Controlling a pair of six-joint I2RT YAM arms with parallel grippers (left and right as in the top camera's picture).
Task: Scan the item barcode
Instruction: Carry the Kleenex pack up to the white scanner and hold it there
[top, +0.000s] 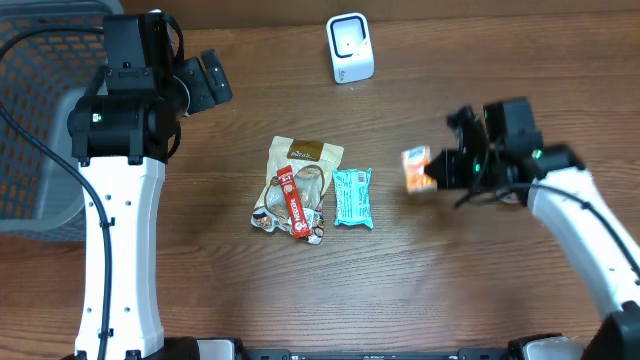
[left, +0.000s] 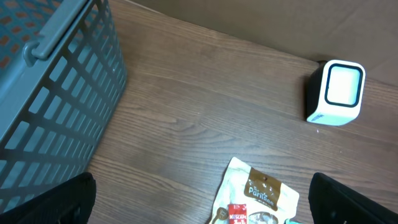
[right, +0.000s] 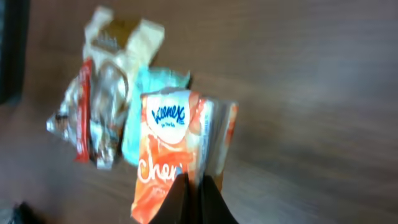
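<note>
My right gripper (top: 432, 172) is shut on an orange Kleenex tissue pack (top: 416, 170) and holds it above the table, right of the centre. In the right wrist view the two black fingers pinch the pack's (right: 174, 143) lower edge at the right gripper (right: 194, 199); no barcode shows on it. The white scanner (top: 350, 47) stands at the table's back, well apart from the pack, and also shows in the left wrist view as the scanner (left: 336, 93). My left gripper (top: 200, 85) hangs open and empty at the back left, its jaws wide apart (left: 202, 208).
A pile lies mid-table: a beige-and-brown pouch (top: 305, 165), a red Nescafe stick (top: 292, 200) on it, and a teal packet (top: 352, 196) beside it. A grey mesh basket (top: 40, 120) stands at the left edge, close to the left arm; basket wall (left: 56, 81).
</note>
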